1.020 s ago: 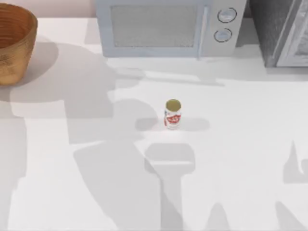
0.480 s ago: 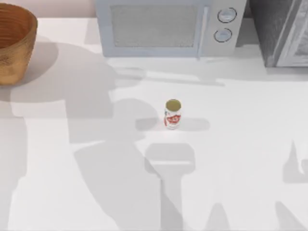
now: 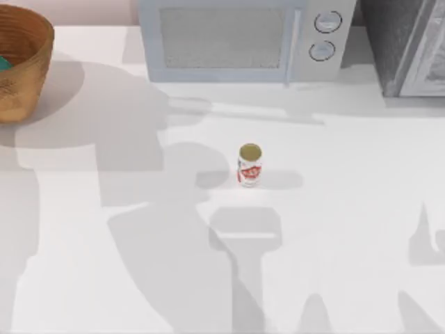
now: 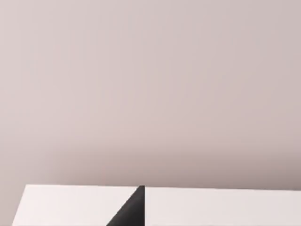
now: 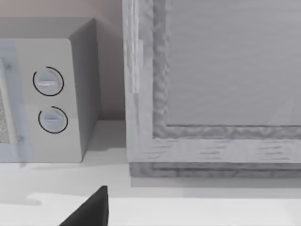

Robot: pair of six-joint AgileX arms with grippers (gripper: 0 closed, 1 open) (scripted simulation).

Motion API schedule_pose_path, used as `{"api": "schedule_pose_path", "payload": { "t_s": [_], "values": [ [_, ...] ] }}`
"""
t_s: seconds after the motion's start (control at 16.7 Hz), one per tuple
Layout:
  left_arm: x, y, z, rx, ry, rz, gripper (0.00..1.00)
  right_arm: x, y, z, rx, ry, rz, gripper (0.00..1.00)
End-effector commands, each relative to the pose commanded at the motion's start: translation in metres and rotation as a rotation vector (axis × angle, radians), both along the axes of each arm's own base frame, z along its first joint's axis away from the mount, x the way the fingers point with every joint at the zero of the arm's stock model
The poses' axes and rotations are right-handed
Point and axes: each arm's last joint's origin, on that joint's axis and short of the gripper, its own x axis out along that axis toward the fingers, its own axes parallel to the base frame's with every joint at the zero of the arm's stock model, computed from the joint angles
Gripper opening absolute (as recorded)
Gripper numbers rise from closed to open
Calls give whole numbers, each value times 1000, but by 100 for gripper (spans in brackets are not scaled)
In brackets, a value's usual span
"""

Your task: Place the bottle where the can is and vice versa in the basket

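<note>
The can (image 3: 249, 165), white with red markings and a gold top, stands upright near the middle of the table. At the far left back sits the woven basket (image 3: 31, 76), cut off by the picture's edge. A sliver of the teal bottle (image 3: 3, 63) shows inside it at the left edge. A dark wedge of my left gripper (image 4: 129, 213) juts into the left wrist view in front of a plain wall. A similar dark wedge of my right gripper (image 5: 89, 211) shows in the right wrist view, far from the can.
A microwave (image 3: 240, 38) with two knobs stands at the back centre. Beside it at the back right is a grey cabinet (image 3: 410, 45), which the right wrist view faces as a framed panel (image 5: 225, 84). Arm shadows cross the white tabletop (image 3: 348, 229).
A teal sliver of the bottle has come into sight inside the basket at the left edge. The shadows near the microwave shifted slightly. The can has not moved.
</note>
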Motion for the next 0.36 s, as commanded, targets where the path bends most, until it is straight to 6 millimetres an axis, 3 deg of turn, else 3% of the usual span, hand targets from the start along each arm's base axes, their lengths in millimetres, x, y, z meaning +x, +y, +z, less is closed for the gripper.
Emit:
{"api": "schedule_pose_path", "payload": {
  "t_s": [0.36],
  "values": [
    [0,0,0,0,0,0,100,0,0,0,0,0,0,100]
  ]
}}
